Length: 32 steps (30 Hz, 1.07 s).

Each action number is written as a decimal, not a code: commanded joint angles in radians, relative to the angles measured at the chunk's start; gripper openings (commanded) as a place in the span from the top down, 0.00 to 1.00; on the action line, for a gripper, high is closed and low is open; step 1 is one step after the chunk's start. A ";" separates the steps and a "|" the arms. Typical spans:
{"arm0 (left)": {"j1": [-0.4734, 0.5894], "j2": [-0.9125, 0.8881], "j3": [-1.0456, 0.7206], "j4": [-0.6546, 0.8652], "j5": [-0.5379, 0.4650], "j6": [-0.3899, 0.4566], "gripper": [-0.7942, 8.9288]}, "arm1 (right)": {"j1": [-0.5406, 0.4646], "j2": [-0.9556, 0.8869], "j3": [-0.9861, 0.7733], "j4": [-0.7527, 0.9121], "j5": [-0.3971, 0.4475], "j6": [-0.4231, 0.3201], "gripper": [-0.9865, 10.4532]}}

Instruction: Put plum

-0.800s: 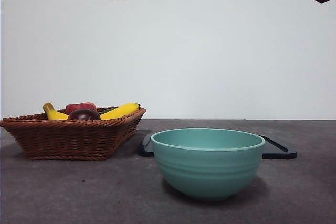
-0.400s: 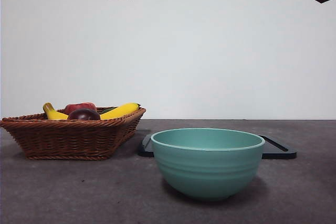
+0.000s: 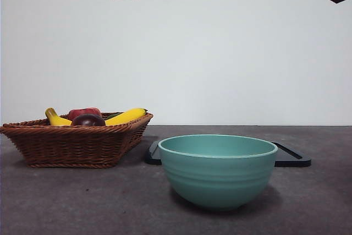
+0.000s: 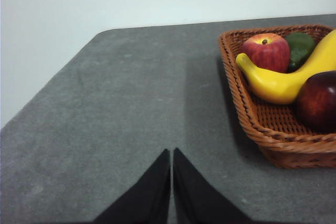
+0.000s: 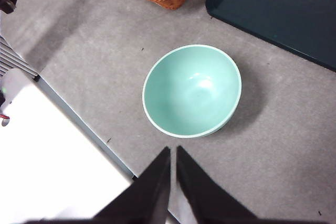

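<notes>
Front view: low, level across the grey table [image 3: 66, 202], green ceramic bowl [image 3: 218, 170] nearest. Left wrist view: looks obliquely over the table toward the brown wicker basket [image 4: 262, 124]. Right wrist view: high, looking down on the bowl [image 5: 191, 90]. All three share the basket.

The plum [image 3: 87, 120], round, glossy and dark maroon, lies in the basket [image 3: 77, 141] at its near side, touching the banana [image 4: 283, 80], with the apple [image 4: 265, 52] behind it.

Open table left of basket [image 4: 273, 129], banana [image 4: 283, 80] crowding plum [image 4: 317, 100], bowl [image 3: 218, 170] unobstructed
</notes>
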State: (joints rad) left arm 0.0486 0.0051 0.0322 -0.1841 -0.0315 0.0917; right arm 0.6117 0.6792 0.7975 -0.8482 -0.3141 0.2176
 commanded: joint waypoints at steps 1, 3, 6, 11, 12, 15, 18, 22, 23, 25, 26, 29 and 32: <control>0.003 -0.002 -0.021 -0.005 -0.006 0.005 0.91 | 0.007 0.005 0.016 0.010 0.000 0.010 0.91; 0.003 -0.002 -0.021 -0.005 -0.006 0.004 0.91 | 0.007 0.005 0.016 0.010 0.000 0.010 0.91; 0.003 -0.002 -0.021 -0.005 -0.006 0.004 0.91 | 0.007 0.005 0.016 0.010 0.000 0.010 0.91; 0.003 -0.002 -0.021 -0.005 -0.006 0.004 0.91 | 0.007 0.005 0.016 0.010 0.000 0.010 0.91; 0.003 -0.002 -0.021 -0.005 -0.006 0.004 0.91 | 0.007 0.005 0.016 0.010 0.000 0.010 0.91; 0.003 -0.002 -0.021 -0.005 -0.006 0.004 0.91 | 0.007 0.005 0.016 0.010 0.000 0.010 0.91; 0.003 -0.002 -0.021 -0.005 -0.006 0.004 0.91 | 0.007 0.005 0.016 0.010 0.000 0.010 0.91; 0.003 -0.002 -0.021 -0.005 -0.006 0.004 0.91 | 0.007 0.005 0.016 0.010 0.000 0.010 0.91; 0.003 -0.002 -0.021 -0.005 -0.006 0.004 0.91 | 0.007 0.005 0.016 0.010 0.000 0.010 0.91; 0.003 -0.002 -0.021 -0.005 -0.006 0.004 0.91 | 0.007 0.005 0.016 0.010 0.000 0.010 0.91; 0.003 -0.002 -0.021 -0.005 -0.006 0.004 0.91 | 0.007 0.005 0.016 0.010 0.000 0.009 0.91; 0.003 -0.002 -0.021 -0.005 -0.006 0.004 0.91 | 0.007 0.005 0.016 0.010 0.000 0.009 0.91; 0.003 -0.002 -0.021 -0.005 -0.006 0.004 0.91 | -0.008 -0.008 0.016 0.010 0.008 -0.041 0.91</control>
State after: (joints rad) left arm 0.0486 0.0051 0.0322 -0.1837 -0.0319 0.0917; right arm 0.6029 0.6750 0.7975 -0.8482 -0.3099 0.2100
